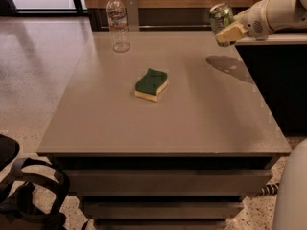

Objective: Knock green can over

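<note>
The green can (220,16), with a silver top rim and pale markings, is held in the air above the far right corner of the grey table (158,128), roughly upright with a slight tilt. My gripper (224,31) reaches in from the right on a white arm and is shut on the can's lower part, with a cream-coloured finger (230,32) across its front. The can does not touch the table; its shadow (230,66) lies on the tabletop below it.
A clear water bottle (118,23) stands at the table's far left. A green-topped yellow sponge (151,84) lies near the middle. A dark counter (276,85) borders the table's right side. A black bag (29,195) sits on the floor at lower left.
</note>
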{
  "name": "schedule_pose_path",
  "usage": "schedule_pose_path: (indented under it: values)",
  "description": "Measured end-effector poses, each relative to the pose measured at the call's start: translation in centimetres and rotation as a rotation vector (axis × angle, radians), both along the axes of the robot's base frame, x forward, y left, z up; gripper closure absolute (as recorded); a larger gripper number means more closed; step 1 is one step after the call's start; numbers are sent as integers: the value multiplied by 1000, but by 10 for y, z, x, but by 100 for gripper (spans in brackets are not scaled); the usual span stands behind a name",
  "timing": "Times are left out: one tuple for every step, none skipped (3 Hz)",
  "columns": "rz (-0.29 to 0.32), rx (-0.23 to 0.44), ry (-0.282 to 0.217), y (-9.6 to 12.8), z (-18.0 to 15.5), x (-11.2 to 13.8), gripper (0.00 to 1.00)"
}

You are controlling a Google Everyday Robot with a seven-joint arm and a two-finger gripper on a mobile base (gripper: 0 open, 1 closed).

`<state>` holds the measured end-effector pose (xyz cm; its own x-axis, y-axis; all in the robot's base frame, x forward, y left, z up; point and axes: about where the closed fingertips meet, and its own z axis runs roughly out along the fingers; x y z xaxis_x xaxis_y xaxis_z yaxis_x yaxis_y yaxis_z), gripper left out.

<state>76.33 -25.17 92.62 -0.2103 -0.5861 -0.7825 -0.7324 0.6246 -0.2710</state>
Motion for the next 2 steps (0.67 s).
schedule_pose_path:
  values:
    - [-6,-108,61,11,-6,-2,100]
    - [-21,-200,116,19,-19,-6,100]
